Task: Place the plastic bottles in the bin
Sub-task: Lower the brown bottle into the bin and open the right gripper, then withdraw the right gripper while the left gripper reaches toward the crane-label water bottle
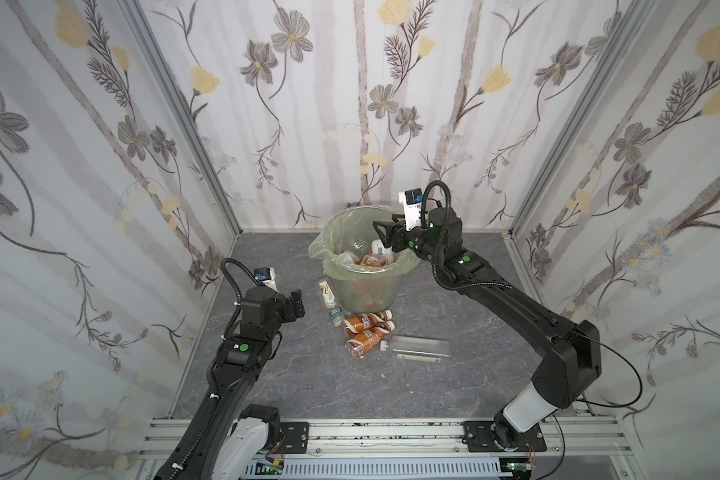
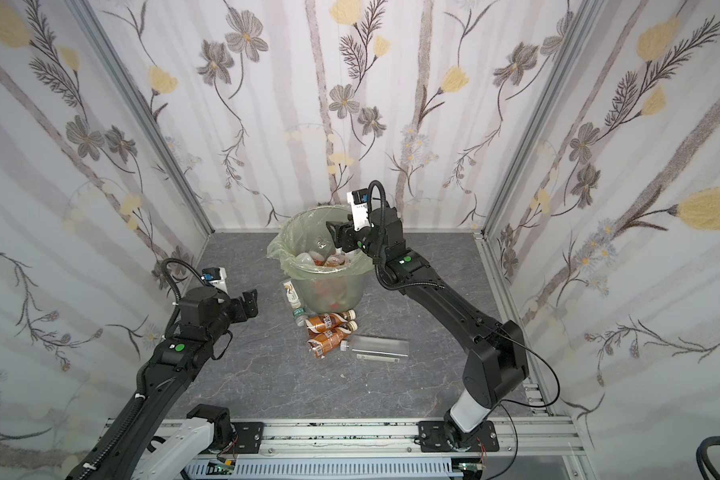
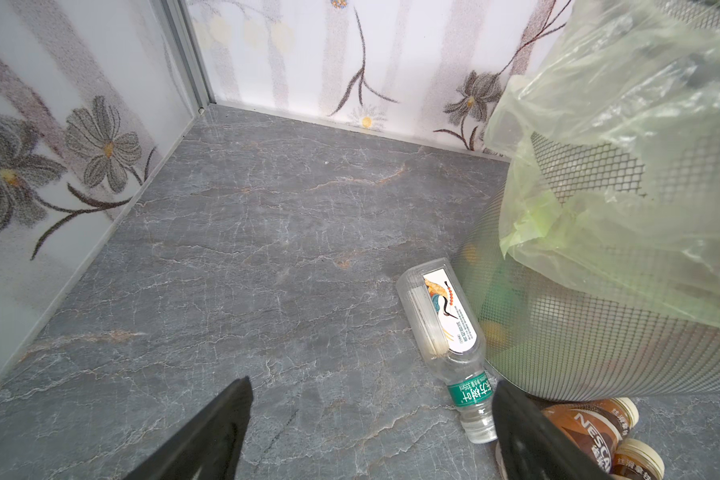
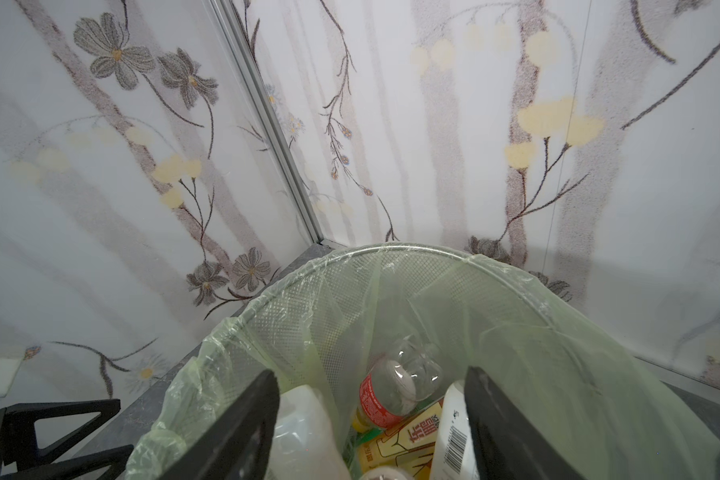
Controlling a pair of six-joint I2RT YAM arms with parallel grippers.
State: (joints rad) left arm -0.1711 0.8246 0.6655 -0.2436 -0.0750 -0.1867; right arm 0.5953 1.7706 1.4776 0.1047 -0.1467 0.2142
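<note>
While the left gripper (image 1: 297, 305) and right gripper (image 1: 381, 235) both gape empty, four bottles (image 1: 362, 332) lie beside one bin (image 1: 352, 297).

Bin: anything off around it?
Still on the floor at the bin's near side, all lying on their sides: a labelled bottle beside its wall, two brown bottles side by side, and a square bottle. The bag hangs bunched and uneven over the edge. No spill visible.
</note>
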